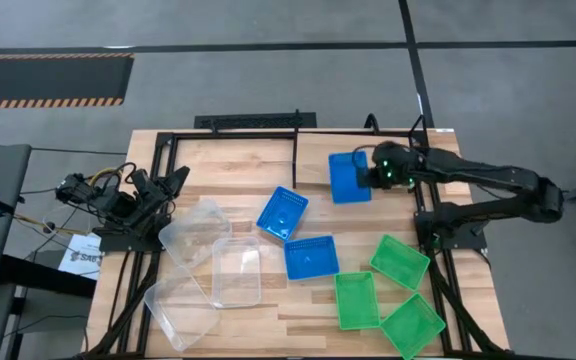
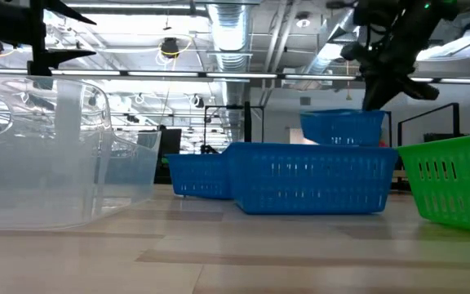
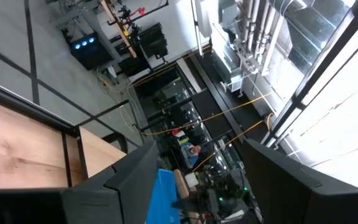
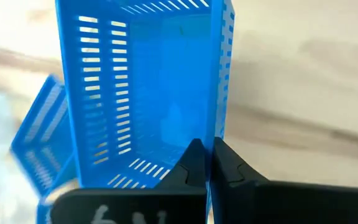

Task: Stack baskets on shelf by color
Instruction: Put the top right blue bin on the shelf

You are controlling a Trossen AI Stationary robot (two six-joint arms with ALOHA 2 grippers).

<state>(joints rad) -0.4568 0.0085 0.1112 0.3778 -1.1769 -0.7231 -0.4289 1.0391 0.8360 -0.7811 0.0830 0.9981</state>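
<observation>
My right gripper (image 1: 375, 173) is shut on a blue basket (image 1: 349, 177) over the far right part of the wood, by the shelf's black rails (image 1: 296, 150). In the low view this basket (image 2: 343, 126) stands higher than the two other blue baskets (image 1: 282, 213) (image 1: 311, 257), which rest on the tabletop. Three green baskets (image 1: 400, 261) (image 1: 357, 299) (image 1: 412, 325) lie near the right edge. Three clear baskets (image 1: 195, 232) (image 1: 237, 272) (image 1: 181, 312) lie on the left. My left gripper (image 3: 207, 186) is open and waits at the table's left edge (image 1: 158, 195). My right gripper holds the blue basket by its wall on the table's right side (image 4: 216, 134). One finger (image 4: 193, 163) is inside the basket and the other finger (image 4: 230, 165) outside, pinching the slotted wall at its rim. The basket sits raised; its underside is hidden behind the nearer blue basket (image 2: 308, 178).
Black frame rails (image 1: 238, 122) run along the table's far edge and down both sides. Cables and a printed sheet (image 1: 78, 255) lie off the left edge. Bare wood shows in the far middle of the table (image 1: 238, 170) and between the clear and green baskets.
</observation>
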